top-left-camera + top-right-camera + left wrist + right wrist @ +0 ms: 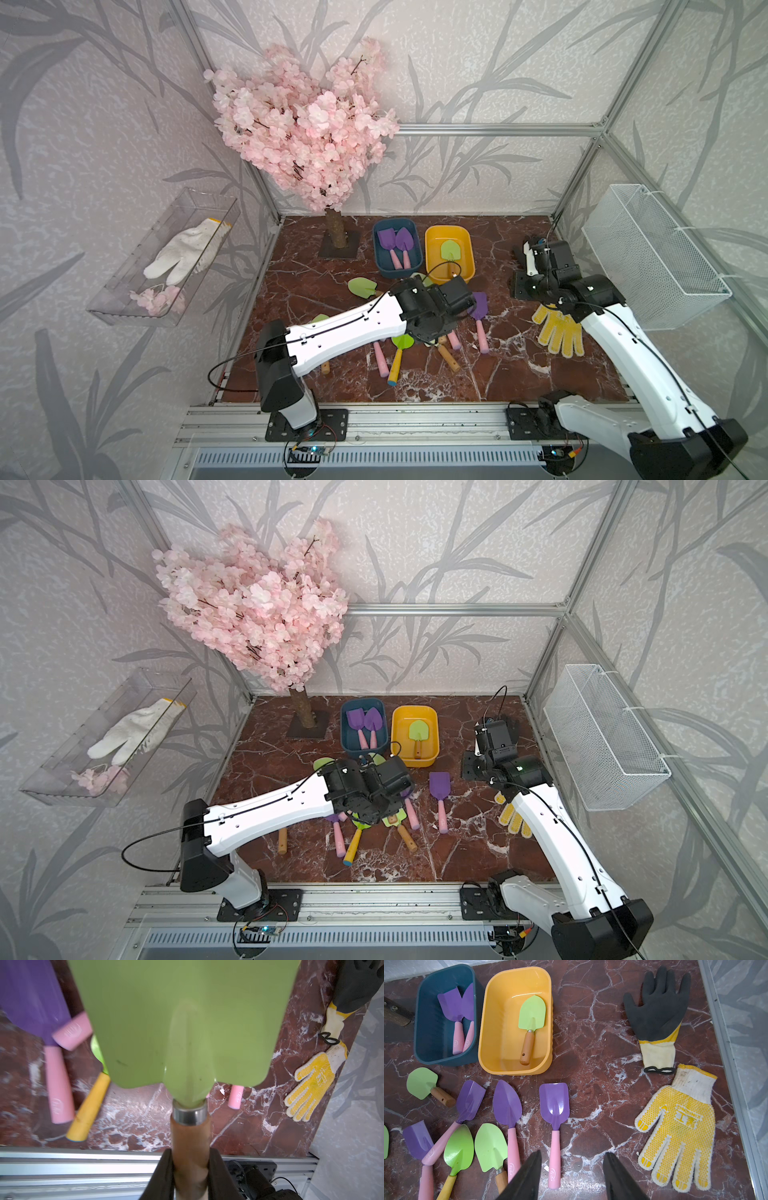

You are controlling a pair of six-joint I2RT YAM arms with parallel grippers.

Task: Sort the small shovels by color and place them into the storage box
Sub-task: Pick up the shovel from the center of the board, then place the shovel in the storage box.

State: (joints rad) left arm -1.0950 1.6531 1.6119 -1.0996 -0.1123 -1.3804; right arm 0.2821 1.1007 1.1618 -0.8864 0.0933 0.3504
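- My left claw (190, 1159) is clamped tight on the brown wooden handle of a green shovel (187, 1022). Its blade fills the left wrist view, held over the loose shovels near the middle of the worktop (135, 1122).
- In both top views the left arm's wrist covers that grip, so only the wrist camera shows it to me.
- Two purple shovels (397, 245) lie in the blue box (377, 262) and one green-bladed shovel (449, 250) lies in the yellow box (429, 262). The boxes sit side by side at the back.
- The right wrist view shows the loose shovels (506, 1105) in a rough row before the boxes, some overlapping. The top views give me mostly handles.
- My right claw (572, 1153) stands partly open with nothing in it, between a square purple shovel (554, 1105) and a yellow dotted glove (679, 1132).
- A black glove (656, 1005) shows plainly there, cuff to cuff with the yellow one.
- Only the top views take in the white glove (187, 253) in the clear wall tray (124, 307).
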